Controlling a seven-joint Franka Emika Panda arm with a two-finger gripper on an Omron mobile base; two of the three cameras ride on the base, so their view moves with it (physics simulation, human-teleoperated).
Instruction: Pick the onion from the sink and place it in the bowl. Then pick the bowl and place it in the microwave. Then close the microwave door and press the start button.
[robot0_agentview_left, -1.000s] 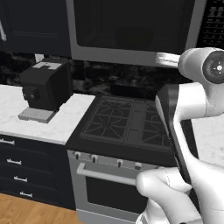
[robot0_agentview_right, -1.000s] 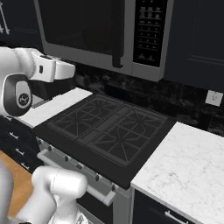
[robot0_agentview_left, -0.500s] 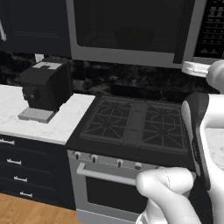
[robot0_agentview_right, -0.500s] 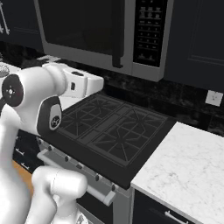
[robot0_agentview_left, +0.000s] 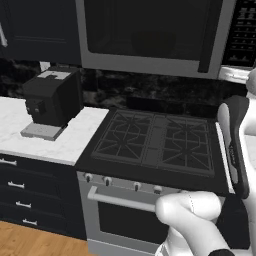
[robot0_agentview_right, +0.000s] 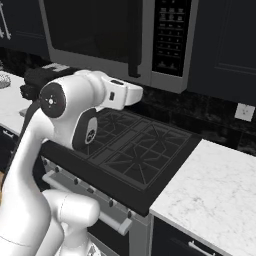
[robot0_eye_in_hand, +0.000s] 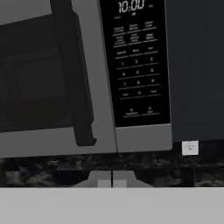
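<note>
Left base view: the microwave (robot0_agentview_left: 150, 37) hangs above the stove (robot0_agentview_left: 155, 142), its microwave door (robot0_agentview_left: 145, 32) shut.

Right base view: the arm reaches toward its control strip (robot0_agentview_right: 170, 37).

Hand view: the pincer (robot0_eye_in_hand: 112, 180), fingers together and empty, faces the keypad (robot0_eye_in_hand: 135, 74).

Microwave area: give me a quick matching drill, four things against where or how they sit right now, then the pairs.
Things:
1. microwave door
2. coffee machine
3. end effector
4. wall outlet

States or places:
A. on the white counter left of the stove
B. shut, fingertips together, aimed at the microwave's control strip
C. closed, dark glass over the stove
D. on the dark backsplash above the right counter

Pairs: 1-C, 2-A, 3-B, 4-D
</note>
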